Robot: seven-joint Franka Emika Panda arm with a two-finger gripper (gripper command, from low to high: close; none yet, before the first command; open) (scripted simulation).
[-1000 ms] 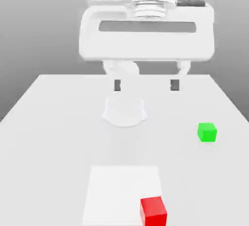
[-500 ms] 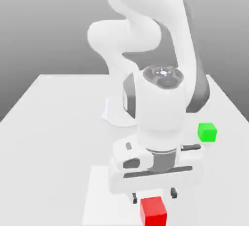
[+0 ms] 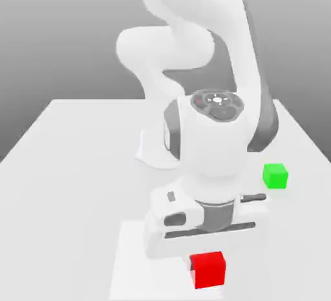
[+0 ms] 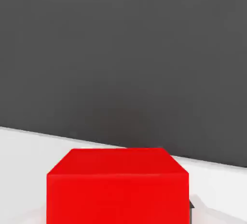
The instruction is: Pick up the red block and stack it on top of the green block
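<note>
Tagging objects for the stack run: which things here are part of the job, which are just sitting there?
Job:
- red block, under the hand, gripper shut on it
- green block, alone on the table toward the exterior view's right

Just there:
- table
- pale square patch under the red block

You see a smooth, matt red block [image 3: 209, 269] and a green block [image 3: 275, 175] of the same plain finish. The arm [image 3: 213, 138] looks like smooth white plastic with a soft sheen; the worktop [image 3: 71, 183] is matt white.
</note>
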